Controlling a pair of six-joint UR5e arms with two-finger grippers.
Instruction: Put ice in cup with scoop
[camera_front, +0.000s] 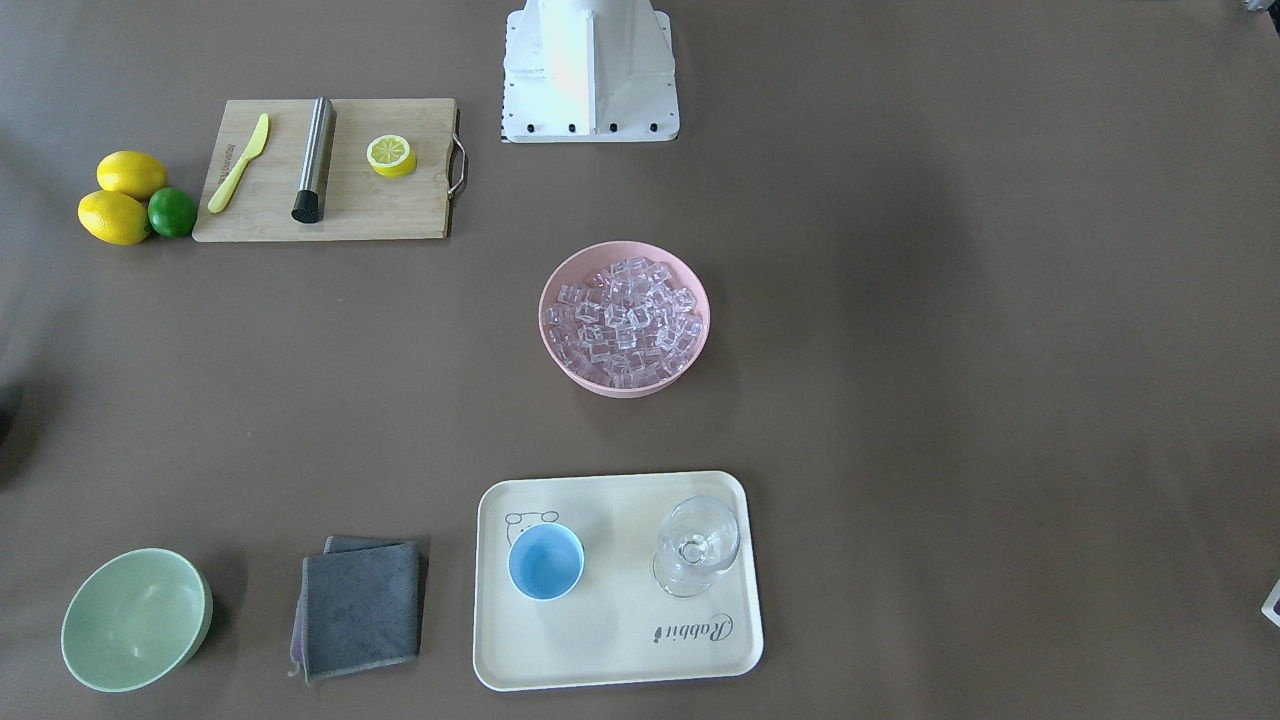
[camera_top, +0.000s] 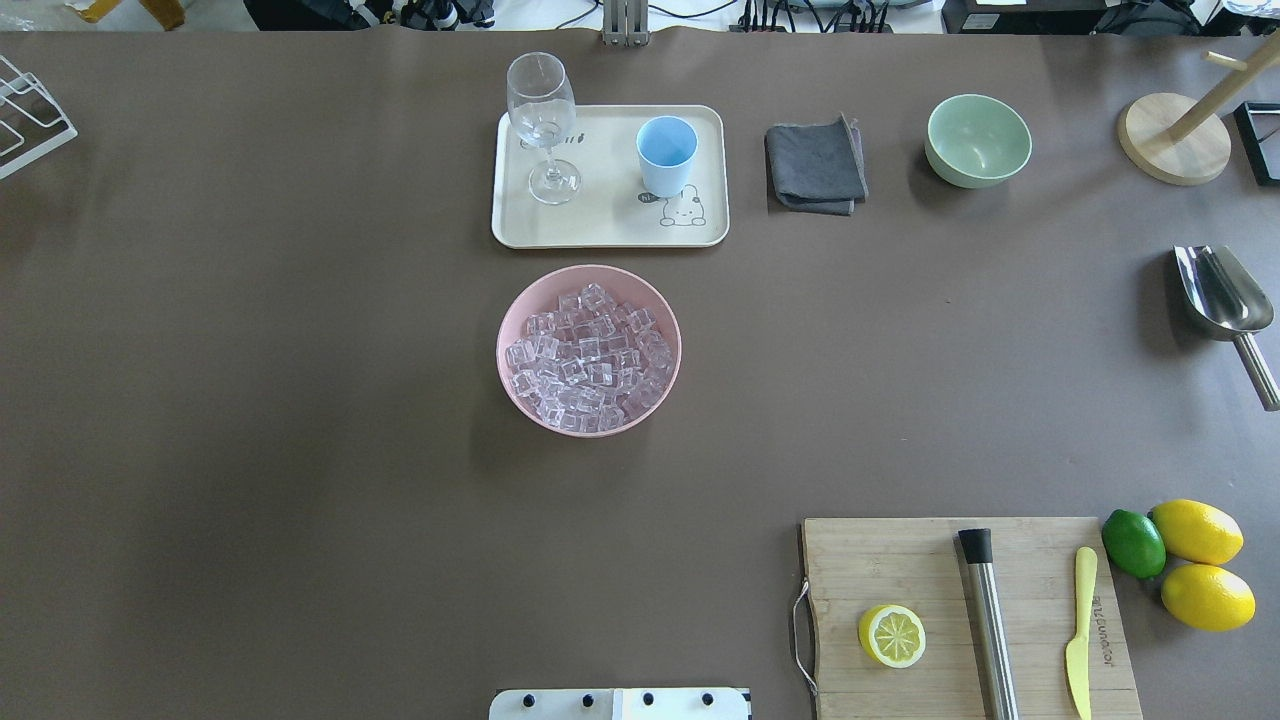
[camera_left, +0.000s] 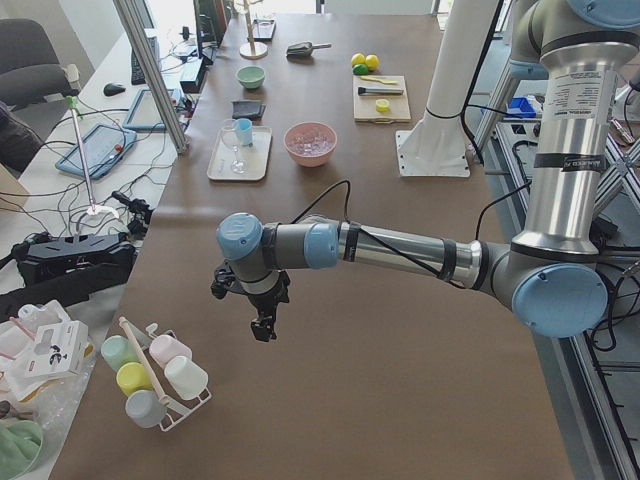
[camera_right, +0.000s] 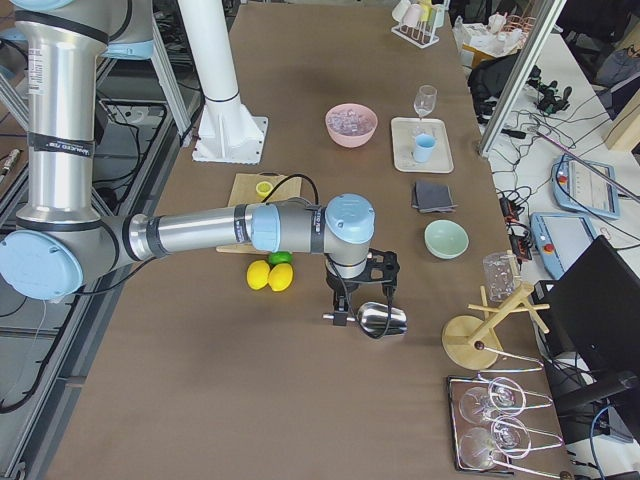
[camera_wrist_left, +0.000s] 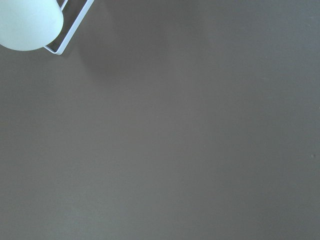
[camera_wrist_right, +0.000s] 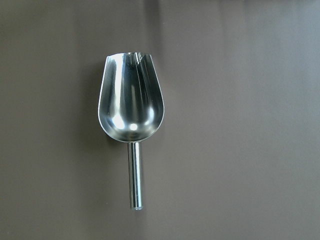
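Scoop (camera_wrist_right: 131, 107) flat on table (camera_top: 300, 400), far right of pink bowl (camera_top: 512, 310), untouched | right end effector (camera_right: 362, 300) above it, likely lining up a grasp; opening: cannot tell | ice (camera_top: 588, 358) in bowl | empty cup (camera_top: 666, 152) just beyond bowl

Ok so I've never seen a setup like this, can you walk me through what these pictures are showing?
It is a robot with two jointed arms at a brown table, each ending in a two-fingered pincer. Two pictures look down from above, two look along the table from its ends, two come from cameras on the wrists. On the table: a pink bowl of ice, a tray with a blue cup and a stemmed glass, a grey cloth, a green bowl, a cutting board, and a steel scoop. The right pincer hangs above the scoop; the left pincer hangs over bare table near a rack of cups. Neither seems to hold anything.
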